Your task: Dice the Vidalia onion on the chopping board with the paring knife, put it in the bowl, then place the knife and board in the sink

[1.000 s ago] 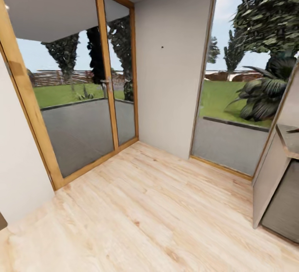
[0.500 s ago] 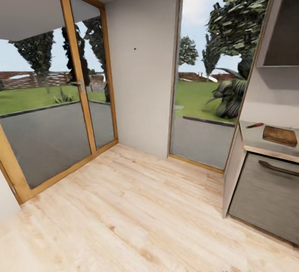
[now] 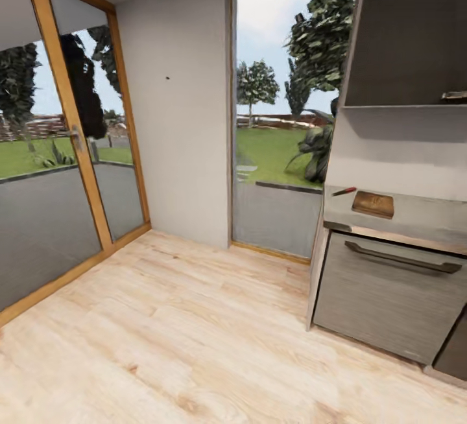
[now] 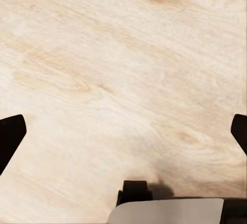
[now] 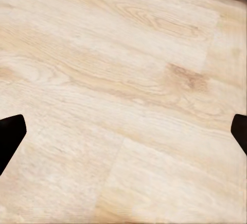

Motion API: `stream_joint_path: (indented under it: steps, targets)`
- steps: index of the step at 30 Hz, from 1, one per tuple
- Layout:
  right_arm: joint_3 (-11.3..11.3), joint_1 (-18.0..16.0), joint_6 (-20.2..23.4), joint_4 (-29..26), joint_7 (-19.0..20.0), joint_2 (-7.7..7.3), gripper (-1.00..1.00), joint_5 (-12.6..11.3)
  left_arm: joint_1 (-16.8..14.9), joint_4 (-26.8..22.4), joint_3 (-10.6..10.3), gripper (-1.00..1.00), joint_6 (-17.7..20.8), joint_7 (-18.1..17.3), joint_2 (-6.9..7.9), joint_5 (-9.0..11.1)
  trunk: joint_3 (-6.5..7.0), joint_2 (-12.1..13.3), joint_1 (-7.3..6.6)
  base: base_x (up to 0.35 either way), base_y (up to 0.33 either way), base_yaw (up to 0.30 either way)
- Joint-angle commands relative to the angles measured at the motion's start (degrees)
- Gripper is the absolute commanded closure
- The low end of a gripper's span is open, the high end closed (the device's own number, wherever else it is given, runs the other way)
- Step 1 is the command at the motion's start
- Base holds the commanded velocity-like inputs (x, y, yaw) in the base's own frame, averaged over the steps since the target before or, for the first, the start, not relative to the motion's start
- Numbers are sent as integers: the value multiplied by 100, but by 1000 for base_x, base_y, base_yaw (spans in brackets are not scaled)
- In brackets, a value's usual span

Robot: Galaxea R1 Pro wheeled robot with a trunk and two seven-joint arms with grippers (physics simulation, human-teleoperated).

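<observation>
On the grey countertop (image 3: 421, 218) at the right lies the brown chopping board (image 3: 373, 204). The red-handled paring knife (image 3: 344, 191) rests just beyond the board's left end. The Vidalia onion, the sink and the bowl are out of view. My left gripper (image 4: 123, 134) hangs open above the wooden floor, its black fingertips (image 4: 10, 136) far apart with nothing between them. Over the floor too, my right gripper (image 5: 123, 136) is open and empty, its dark fingertips (image 5: 11, 131) at the frame's edges.
Below the countertop is a grey drawer front (image 3: 389, 301) with a long dark handle (image 3: 402, 259). A dark upper cabinet (image 3: 415, 28) hangs above. Glass doors in wooden frames (image 3: 65, 119) and a tall window (image 3: 279, 152) line the far walls. Pale wood floor (image 3: 181, 333) lies between.
The whole head view has swung to the right. The counter with the board and knife has come further into the picture, and the glass doors have slid to the left.
</observation>
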Motion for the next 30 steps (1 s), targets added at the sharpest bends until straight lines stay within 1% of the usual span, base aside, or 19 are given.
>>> stream_joint_path:
  steps: [1, 19, 30]
  targets:
    - [-1, -5, -19, 8, 4, 0, -100, -2, -1, -1, 3, -100, -16, 0, 0, 2, -2, -3, 0, 0, -317, -242]
    - [-1, -5, -19, 8, -1, -1, -100, -2, -2, 1, 3, -100, -16, 0, 0, 2, 75, -3, 0, 3, -307, -242]
    - [-1, -5, -19, 45, -2, 0, -100, -2, -1, 1, 3, -100, -17, 0, 0, 2, 114, -3, 0, 4, -25, -259]
